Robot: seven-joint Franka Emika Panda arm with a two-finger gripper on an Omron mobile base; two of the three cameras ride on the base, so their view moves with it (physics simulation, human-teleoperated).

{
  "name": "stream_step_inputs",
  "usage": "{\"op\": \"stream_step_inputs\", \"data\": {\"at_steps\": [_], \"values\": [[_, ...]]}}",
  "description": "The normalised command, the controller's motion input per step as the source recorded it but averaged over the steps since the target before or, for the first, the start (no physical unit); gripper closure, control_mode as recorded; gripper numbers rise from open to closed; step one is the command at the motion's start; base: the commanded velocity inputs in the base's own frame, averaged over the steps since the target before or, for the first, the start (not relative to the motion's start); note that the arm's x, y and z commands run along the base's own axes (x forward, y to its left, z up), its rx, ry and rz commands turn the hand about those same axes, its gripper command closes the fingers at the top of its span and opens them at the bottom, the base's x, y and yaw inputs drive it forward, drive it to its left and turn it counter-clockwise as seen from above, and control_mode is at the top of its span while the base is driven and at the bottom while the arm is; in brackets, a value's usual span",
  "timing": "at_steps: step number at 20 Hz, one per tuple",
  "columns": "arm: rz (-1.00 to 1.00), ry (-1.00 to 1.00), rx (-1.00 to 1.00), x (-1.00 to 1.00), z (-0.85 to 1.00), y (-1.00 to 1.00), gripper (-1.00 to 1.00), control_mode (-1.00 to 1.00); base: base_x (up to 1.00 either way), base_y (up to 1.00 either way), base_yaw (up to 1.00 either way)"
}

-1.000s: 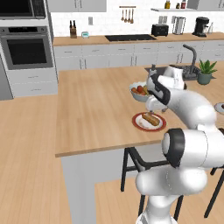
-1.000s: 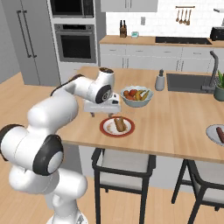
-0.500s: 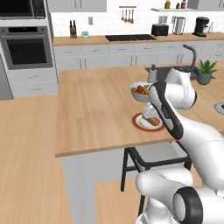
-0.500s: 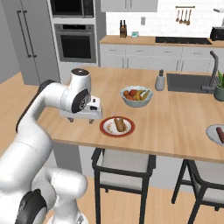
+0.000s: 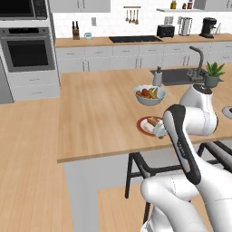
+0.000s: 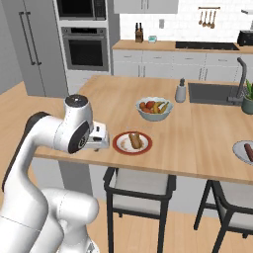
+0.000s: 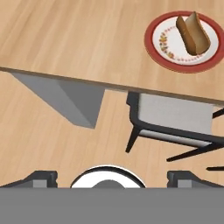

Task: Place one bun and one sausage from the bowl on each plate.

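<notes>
The red-rimmed plate sits near the front edge of the tabletop, and a sausage in a bun lies on it, so this plate looks served. It is close to the edge, above a stool, probably to suit a seated diner. A second plate lies further along the same front edge toward the sink end, with a dark sausage on it. The white fruit bowl stands behind the first plate, toward the middle of the tabletop. The wooden bowl cannot be made out.

The arm is folded back, elbow raised, with the hand drawn off the plate and hanging at the tabletop's front edge. The tool is spread wide and carries nothing; its camera looks down past the edge at the floor.
</notes>
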Motion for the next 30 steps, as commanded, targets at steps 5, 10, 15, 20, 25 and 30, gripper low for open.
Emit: {"op": "stream_step_inputs", "data": {"at_steps": [5, 10, 15, 20, 25, 30], "values": [[0.00, 0.00, 0.00, 0.00, 0.00, 0.00, -1.00, 1.00, -0.39, -0.21, -0.03], [0.00, 0.00, 0.00, 0.00, 0.00, 0.00, -1.00, 1.00, -0.90, -0.90, -0.22], [0.00, 0.00, 0.00, 0.00, 0.00, 0.00, -1.00, 1.00, -0.07, -1.00, -0.24], [0.00, 0.00, 0.00, 0.00, 0.00, 0.00, -1.00, 1.00, 0.01, -1.00, -0.17], [0.00, 0.00, 0.00, 0.00, 0.00, 0.00, -1.00, 1.00, 0.00, -1.00, -0.16], [0.00, 0.00, 0.00, 0.00, 0.00, 0.00, -1.00, 1.00, 0.00, -1.00, -0.16]]}}
